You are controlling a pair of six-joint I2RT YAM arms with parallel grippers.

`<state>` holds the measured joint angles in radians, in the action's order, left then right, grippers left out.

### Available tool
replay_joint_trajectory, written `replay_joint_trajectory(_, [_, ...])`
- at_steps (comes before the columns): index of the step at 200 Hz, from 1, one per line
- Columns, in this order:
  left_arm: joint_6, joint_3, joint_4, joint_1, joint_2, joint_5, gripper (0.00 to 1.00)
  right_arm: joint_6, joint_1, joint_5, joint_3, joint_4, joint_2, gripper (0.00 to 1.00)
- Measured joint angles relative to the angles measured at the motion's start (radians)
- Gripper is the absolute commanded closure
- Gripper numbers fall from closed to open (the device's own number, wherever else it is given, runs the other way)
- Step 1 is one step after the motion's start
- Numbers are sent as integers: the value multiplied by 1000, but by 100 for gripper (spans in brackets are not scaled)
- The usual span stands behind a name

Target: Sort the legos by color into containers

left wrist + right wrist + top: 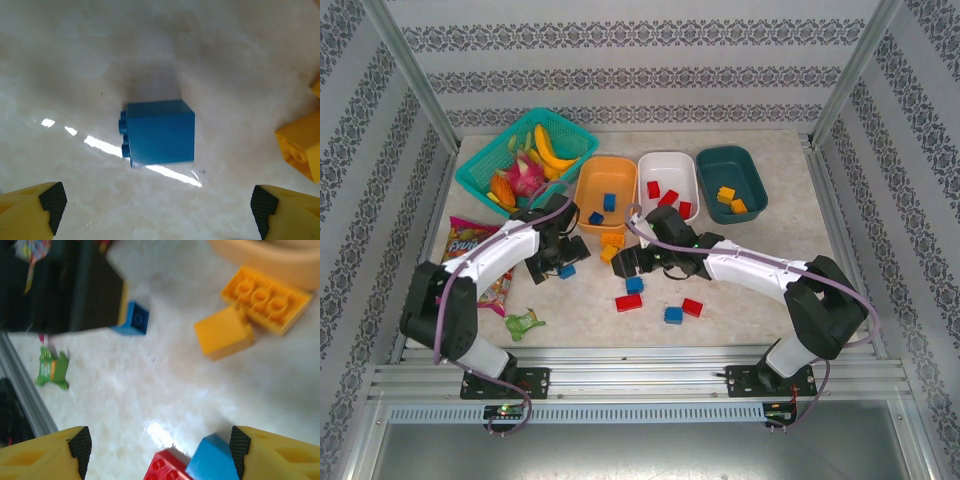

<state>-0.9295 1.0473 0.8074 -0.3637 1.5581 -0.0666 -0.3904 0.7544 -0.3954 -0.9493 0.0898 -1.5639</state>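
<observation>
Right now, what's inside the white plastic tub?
Three small red studded bricks lie in the white rounded plastic tub, and no other colour shows. The black wrist of the right arm overlaps its near edge, so anything right there is hidden.

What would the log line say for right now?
left tool: open, blue brick ahead | right tool: open, above table near yellow and blue bricks | sorting: unfinished
</observation>
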Motion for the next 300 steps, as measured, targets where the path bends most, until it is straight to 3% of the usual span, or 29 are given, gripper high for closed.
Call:
replay_joint_trajectory(46, [3,14,-48,21,124,0,29,-2,22,-23,4,-43,20,25])
replay_joint_trajectory(74, [5,13,-61,25,147,2,35,-3,22,-22,2,-43,31,25])
replay_joint_trajectory(110, [11,15,-74,25,155,13,65,-3,21,-21,0,-42,31,26])
replay_joint_trajectory(163, [51,46,-34,25,101,32,67,-74,-38,33,-4,-43,95,26])
replay_joint_trajectory(210, [134,341,14,25,85,7,67,-139,-143,111,-107,-50,148,26])
replay_joint_trajectory(262, [224,673,8,12,370,-92,67,-212,-200,147,-159,-30,127,25])
replay_joint_trajectory(300, [234,786,18,-13,552,-138,68,-261,-214,176,-168,-11,82,26])
